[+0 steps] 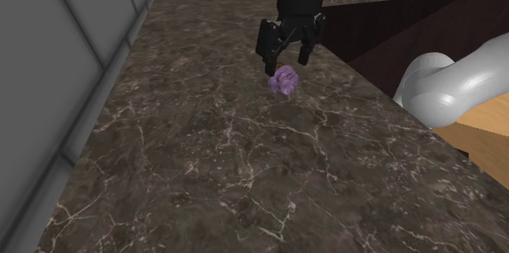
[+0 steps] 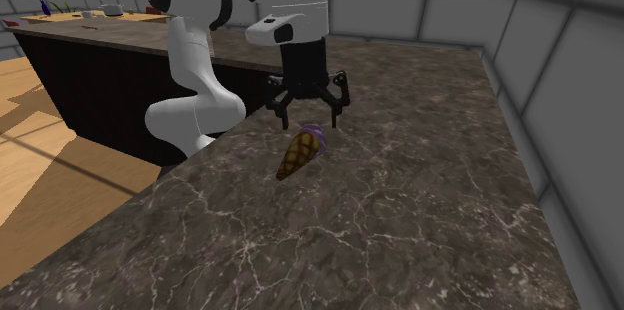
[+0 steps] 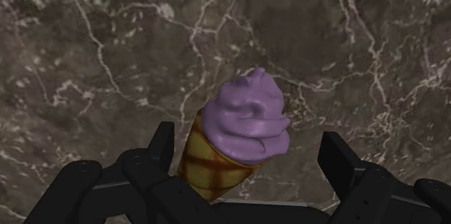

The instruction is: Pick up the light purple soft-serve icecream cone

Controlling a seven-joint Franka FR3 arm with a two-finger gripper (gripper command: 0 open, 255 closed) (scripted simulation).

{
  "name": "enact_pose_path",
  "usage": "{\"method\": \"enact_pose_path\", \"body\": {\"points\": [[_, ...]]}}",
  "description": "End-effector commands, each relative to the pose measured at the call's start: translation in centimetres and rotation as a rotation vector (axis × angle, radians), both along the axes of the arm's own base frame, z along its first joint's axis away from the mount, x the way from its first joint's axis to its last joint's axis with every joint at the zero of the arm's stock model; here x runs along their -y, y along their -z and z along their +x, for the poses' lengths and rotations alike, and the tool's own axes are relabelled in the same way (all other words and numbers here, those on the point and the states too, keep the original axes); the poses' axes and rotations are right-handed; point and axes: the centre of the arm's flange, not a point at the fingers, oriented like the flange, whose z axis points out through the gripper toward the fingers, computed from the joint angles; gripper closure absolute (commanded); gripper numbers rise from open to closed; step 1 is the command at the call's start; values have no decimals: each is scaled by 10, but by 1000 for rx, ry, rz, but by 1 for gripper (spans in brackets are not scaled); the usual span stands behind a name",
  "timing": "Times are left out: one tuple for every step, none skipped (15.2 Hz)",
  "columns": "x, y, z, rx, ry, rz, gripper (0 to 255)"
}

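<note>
The ice cream cone (image 2: 297, 155) lies on its side on the dark marble counter (image 2: 400, 218). It has a light purple swirl (image 1: 283, 81) and a brown waffle cone. My black gripper (image 2: 310, 118) hangs just above it, pointing down, open. In the wrist view the purple swirl (image 3: 246, 121) sits between the two fingers (image 3: 163, 143), which stand apart on either side without touching it. The gripper (image 1: 287, 65) is over the swirl end, and the cone's tip points away towards the counter's edge in the second exterior view.
A grey tiled wall (image 1: 57, 39) runs along the counter's far side. The counter's edge (image 1: 424, 129) drops to a wooden floor (image 1: 489, 129) beside my arm's white elbow (image 1: 440, 88). Another dark counter (image 2: 90, 28) with small items stands beyond.
</note>
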Motion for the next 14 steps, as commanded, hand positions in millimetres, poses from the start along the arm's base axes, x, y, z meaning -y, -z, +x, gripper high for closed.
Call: {"method": "enact_pose_path", "body": {"points": [[-1,10,0,1,1,0,0],[-1,15,0,1,1,0,0],[-1,20,0,1,1,0,0],[-1,25,0,1,1,0,0],[-1,29,0,1,1,0,0],[-1,29,0,1,1,0,0],[-1,28,0,1,1,0,255],[-1,28,0,1,1,0,255],[-1,28,0,1,1,0,255],[-1,28,0,1,1,0,255],[-1,28,0,1,1,0,255],[-1,28,0,1,1,0,255],[-1,28,0,1,1,0,255],[-1,28,0,1,1,0,255]]}}
